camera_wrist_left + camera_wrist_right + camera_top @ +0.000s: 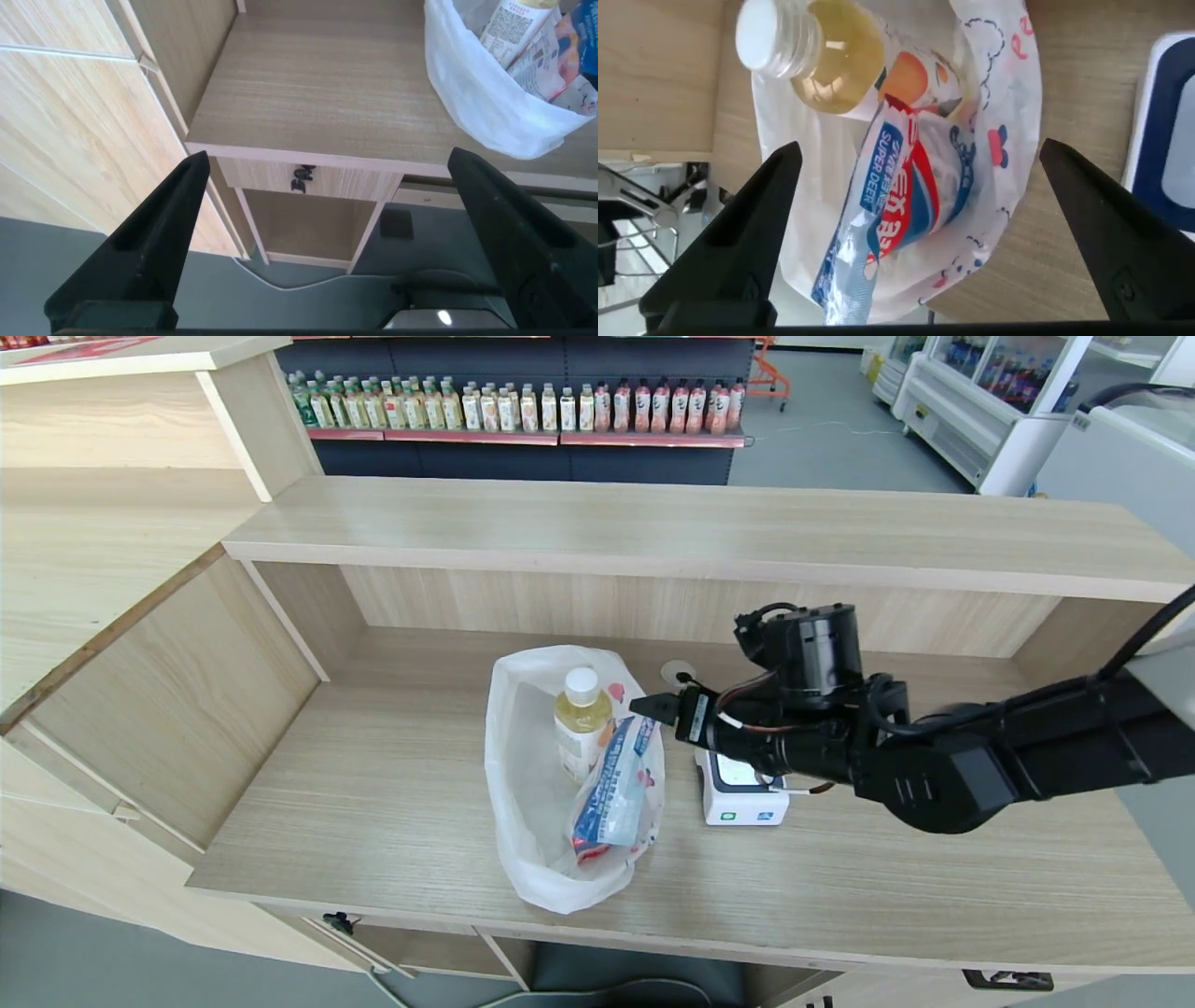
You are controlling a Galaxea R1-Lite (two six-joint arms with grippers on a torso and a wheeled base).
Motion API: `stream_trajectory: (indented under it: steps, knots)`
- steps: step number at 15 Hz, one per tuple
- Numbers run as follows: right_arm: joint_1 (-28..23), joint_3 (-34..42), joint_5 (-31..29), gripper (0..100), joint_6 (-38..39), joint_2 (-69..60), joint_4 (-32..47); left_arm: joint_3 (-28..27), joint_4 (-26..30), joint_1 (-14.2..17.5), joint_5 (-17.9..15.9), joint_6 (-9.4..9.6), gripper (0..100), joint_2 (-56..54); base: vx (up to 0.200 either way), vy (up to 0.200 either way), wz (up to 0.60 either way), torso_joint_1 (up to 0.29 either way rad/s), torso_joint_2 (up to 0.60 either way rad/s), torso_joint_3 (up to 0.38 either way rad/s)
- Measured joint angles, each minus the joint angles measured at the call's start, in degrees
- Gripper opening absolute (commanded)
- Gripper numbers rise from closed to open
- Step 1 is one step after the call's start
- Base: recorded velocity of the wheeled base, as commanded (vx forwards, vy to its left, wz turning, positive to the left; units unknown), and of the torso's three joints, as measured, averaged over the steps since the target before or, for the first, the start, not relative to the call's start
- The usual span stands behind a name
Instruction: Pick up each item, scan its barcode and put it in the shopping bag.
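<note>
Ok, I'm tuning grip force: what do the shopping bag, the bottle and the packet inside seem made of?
Shopping bag: thin white plastic film, translucent and crumpled. Bottle: probably clear plastic, yellowish liquid showing through, white cap. Packet: glossy printed plastic wrap, creased.

Thin plastic shopping bag [523, 784], matt wood-grain counter [373, 803]

Wooden counter [373, 784] with shopping bag [523, 784] (white, open) beside scanner [747, 807].
</note>
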Motion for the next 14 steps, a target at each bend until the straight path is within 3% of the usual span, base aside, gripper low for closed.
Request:
stream_trajectory:
  steps: [4, 6, 10, 14]
  knots:
    - [-3.2, 3.0, -0.1, 100, -2.2, -9.1, 1.8, 0.0, 0.0, 0.0, 0.0, 0.00, 100, 0.0, 0.000, 0.000, 0.00, 0.000, 0.00, 0.000]
    - [-7.3, 8.4, -1.0, 100, -11.3, -17.0, 5.8, 0.0, 0.0, 0.0, 0.0, 0.00, 100, 0.0, 0.000, 0.000, 0.00, 0.000, 0.00, 0.000]
    - [-19.1, 25.4, -2.7, 100, -25.6, -36.8, 9.1, 0.0, 0.0, 0.0, 0.0, -0.02, 100, 0.0, 0.000, 0.000, 0.00, 0.000, 0.00, 0.000]
    - [-26.1, 44.9, -3.2, 100, -30.8, -60.0, 10.5, 0.0, 0.0, 0.0, 0.0, 0.00, 100, 0.0, 0.000, 0.000, 0.00, 0.000, 0.00, 0.000]
